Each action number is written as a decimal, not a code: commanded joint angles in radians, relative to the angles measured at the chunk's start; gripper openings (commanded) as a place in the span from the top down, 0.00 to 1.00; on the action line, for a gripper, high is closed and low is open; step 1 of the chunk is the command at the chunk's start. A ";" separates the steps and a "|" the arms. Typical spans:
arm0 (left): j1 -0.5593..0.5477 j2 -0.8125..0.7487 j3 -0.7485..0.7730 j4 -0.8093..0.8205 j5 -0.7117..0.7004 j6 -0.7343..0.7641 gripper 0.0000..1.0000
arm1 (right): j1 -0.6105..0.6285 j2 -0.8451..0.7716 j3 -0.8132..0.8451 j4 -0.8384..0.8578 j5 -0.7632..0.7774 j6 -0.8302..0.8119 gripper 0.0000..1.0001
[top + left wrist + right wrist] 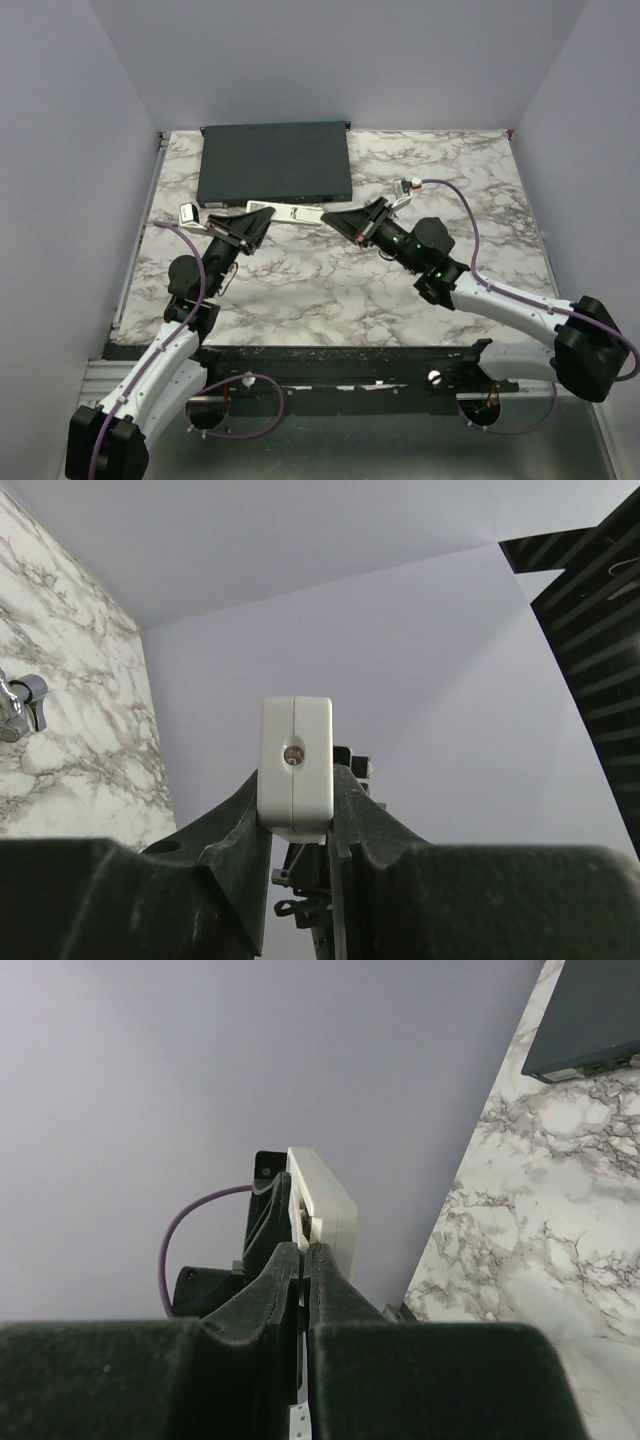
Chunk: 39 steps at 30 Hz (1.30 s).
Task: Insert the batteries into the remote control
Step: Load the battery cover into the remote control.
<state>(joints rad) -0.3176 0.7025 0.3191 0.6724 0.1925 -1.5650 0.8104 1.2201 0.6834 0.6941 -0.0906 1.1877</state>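
Note:
The white remote control is held off the marble table, just in front of the dark box. My left gripper is shut on its left end; in the left wrist view the remote shows end-on, pinched between the two black fingers of that gripper. My right gripper meets the remote's right end. In the right wrist view its jaws stand pressed nearly together, tips against the remote, with nothing that I can make out between them. The batteries show in no view.
A large flat dark-grey box lies at the back of the marble table, also at the top right of the right wrist view. Purple cables loop from both wrists. Lilac walls close in the left, back and right sides.

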 commanded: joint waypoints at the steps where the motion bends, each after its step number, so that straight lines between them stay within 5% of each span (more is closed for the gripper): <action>1: -0.008 -0.001 0.026 0.115 0.037 -0.052 1.00 | 0.006 0.033 0.029 -0.099 0.010 -0.051 0.99; 39: -0.008 0.011 0.032 0.132 0.066 -0.032 1.00 | 0.003 0.049 0.115 -0.214 -0.048 -0.127 0.99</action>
<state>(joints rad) -0.3069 0.7258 0.3191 0.6941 0.1757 -1.5566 0.8036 1.2442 0.7830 0.5575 -0.0914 1.0882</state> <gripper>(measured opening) 0.254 0.081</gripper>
